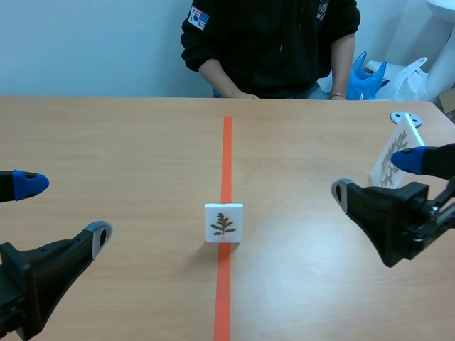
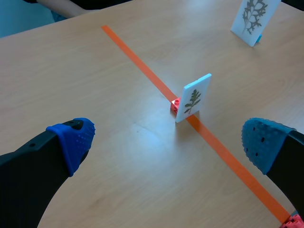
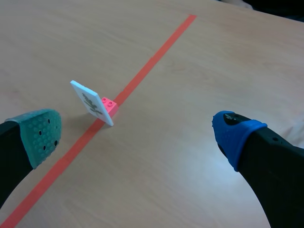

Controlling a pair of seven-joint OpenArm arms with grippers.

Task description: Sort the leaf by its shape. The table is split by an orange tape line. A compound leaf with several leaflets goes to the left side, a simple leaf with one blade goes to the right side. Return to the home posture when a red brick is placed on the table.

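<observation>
Leaf card (image 1: 224, 223) untouched, between left claw (image 1: 65, 209), right claw (image 1: 373, 176)

Pale wood-grain table (image 1: 106, 142), one orange tape line (image 1: 227, 142) running down its middle, from near edge toward far edge.

On the line, nearer half: small white leaf card (image 1: 223, 223), upright, dark green leaf on its face. Pink-red brick (image 2: 175, 105) touching its back, also on the tape.

Right of the line, well apart from the first: second leaf card (image 1: 391, 153), white, tilted, paler branching leaf.

Just beyond it, near the far right corner: round grey metal disc (image 1: 405, 118), flat on the wood.
</observation>
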